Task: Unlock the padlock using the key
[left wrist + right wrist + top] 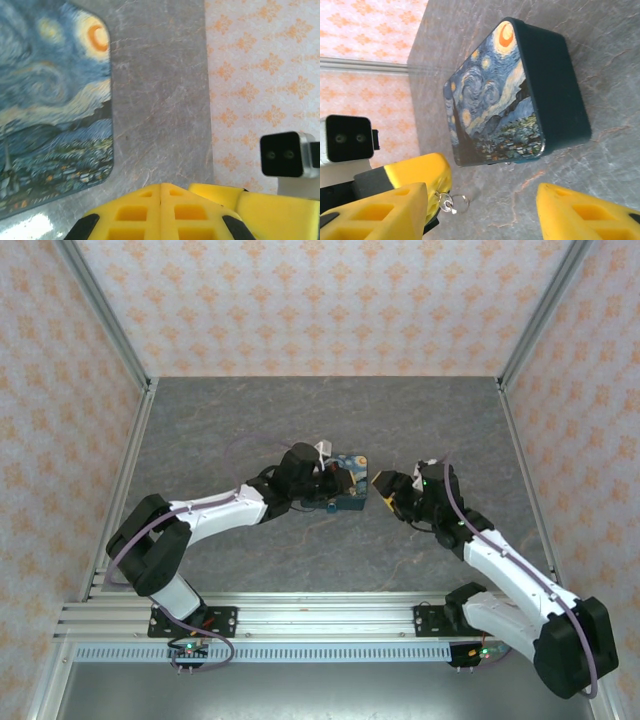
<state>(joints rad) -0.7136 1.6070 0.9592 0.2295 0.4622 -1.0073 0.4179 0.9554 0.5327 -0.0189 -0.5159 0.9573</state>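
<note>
The left arm [215, 512] bends sharply at its elbow and reaches low and rightward to the left side of the painted box [355, 485]. The left gripper [160, 189] is closed, its yellow fingers pressed flat together along one seam. The right arm [510, 575] stretches leftward from its base toward the box's right side. The right gripper [482, 194] stops just short of the box, its jaws standing well apart.

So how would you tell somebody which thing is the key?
Find the starry-night box on the grey table. Beside it, in the left tool's yellow fingers, is the key: a tiny silvery sliver with a ring, not yellow or painted.
</note>
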